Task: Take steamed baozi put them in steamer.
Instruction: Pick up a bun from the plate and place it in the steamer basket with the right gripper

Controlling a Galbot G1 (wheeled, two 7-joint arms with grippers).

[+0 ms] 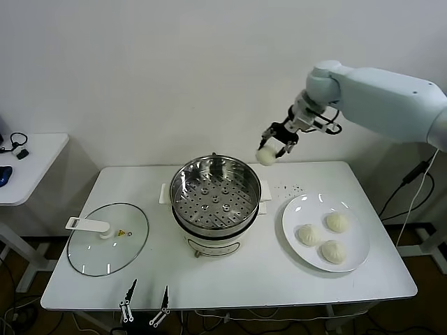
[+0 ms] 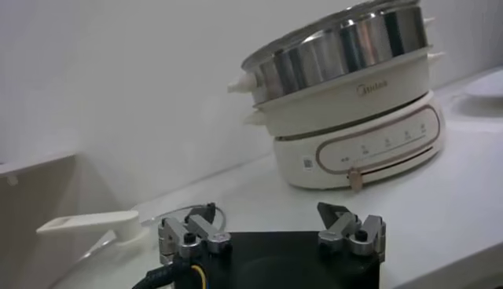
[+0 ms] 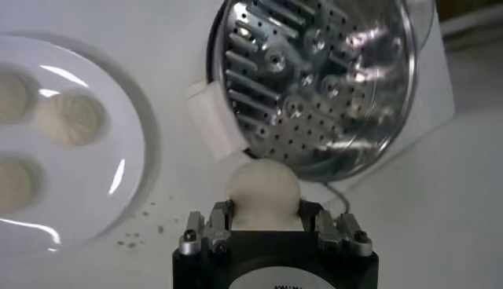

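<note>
My right gripper is shut on a steamed baozi and holds it in the air, behind and to the right of the steamer. In the right wrist view the baozi sits between the jaws, with the steamer's perforated floor beyond it, holding no baozi. Three more baozi lie on the white plate: one at the left, one at the back, one at the front. My left gripper is open and empty at the table's front edge.
The glass lid with its white handle lies left of the steamer. The white cooker base stands under the steamer. A side table with small objects stands at the far left.
</note>
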